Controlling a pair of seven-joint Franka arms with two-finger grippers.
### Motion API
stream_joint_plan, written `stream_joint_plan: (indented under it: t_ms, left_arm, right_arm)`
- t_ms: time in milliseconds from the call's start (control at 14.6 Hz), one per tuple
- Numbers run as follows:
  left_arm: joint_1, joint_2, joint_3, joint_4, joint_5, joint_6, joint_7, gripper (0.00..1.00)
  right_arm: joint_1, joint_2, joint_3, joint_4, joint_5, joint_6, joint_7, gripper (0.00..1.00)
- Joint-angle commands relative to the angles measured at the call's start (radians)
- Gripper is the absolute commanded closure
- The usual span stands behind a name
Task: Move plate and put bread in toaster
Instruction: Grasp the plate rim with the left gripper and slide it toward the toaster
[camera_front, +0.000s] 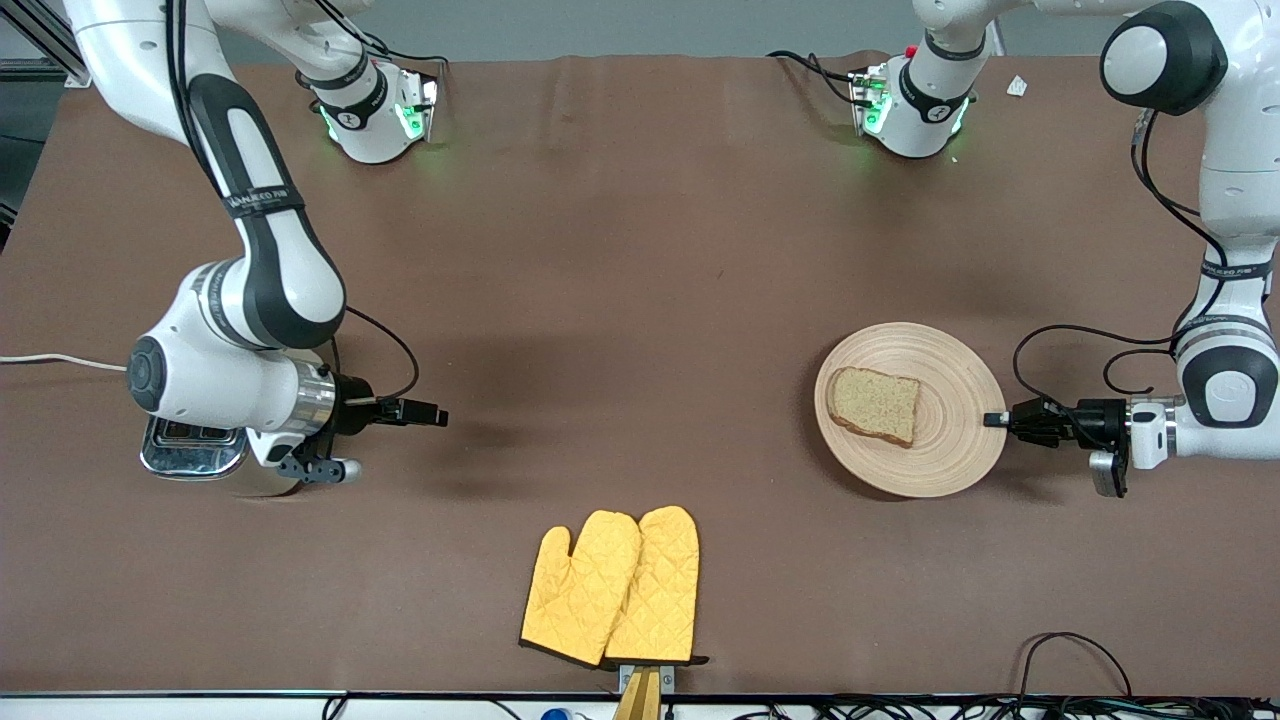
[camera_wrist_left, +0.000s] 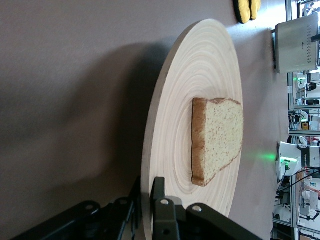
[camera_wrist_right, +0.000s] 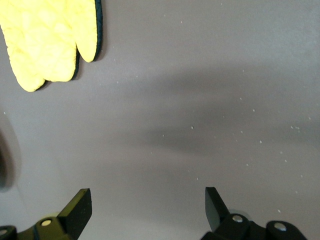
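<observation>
The left gripper is clamped on the rim of the plate, at the edge toward the left arm's end of the table. The bread lies flat on the plate, toward its other edge, away from the fingers. The toaster stands well apart at the right arm's end, where the right gripper waits with its jaws spread, holding nothing.

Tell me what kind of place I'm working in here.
Probably a robotics lab staged as a kitchen: a brown-covered table with a round tan wooden plate holding a brown bread slice, yellow quilted oven mitts, loose black cables.
</observation>
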Motion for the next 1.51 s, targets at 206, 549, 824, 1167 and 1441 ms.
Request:
stream_joint_plan:
  t_ms: [206, 549, 824, 1167, 1441]
  left_arm:
    - [-0.058, -0.01, -0.182, 0.003, -0.085, 0.08, -0.252, 1.0]
    - [-0.32, 0.004, -0.201, 0.003, -0.249, 0.273, -0.429, 1.0]
    - [-0.559, 0.016, -0.201, 0.003, -0.36, 0.509, -0.556, 1.0]
    - [-0.716, 0.096, -0.202, 0.064, -0.412, 0.627, -0.535, 1.0]
    - [-0.79, 0.125, -0.202, 0.069, -0.496, 0.669, -0.471, 0.97]
  right_arm:
    - [0.044, 0.027, -0.008, 0.011, 0.018, 0.056, 0.005, 0.0]
    - [-0.006, 0.076, -0.008, 0.029, 0.024, 0.053, -0.039, 0.0]
    - [-0.046, 0.076, -0.013, 0.023, 0.016, 0.041, -0.043, 0.0]
    - [-0.048, 0.087, -0.014, 0.011, -0.003, 0.046, -0.033, 0.0]
    - [-0.02, 0.087, -0.014, -0.062, -0.033, 0.078, -0.024, 0.0]
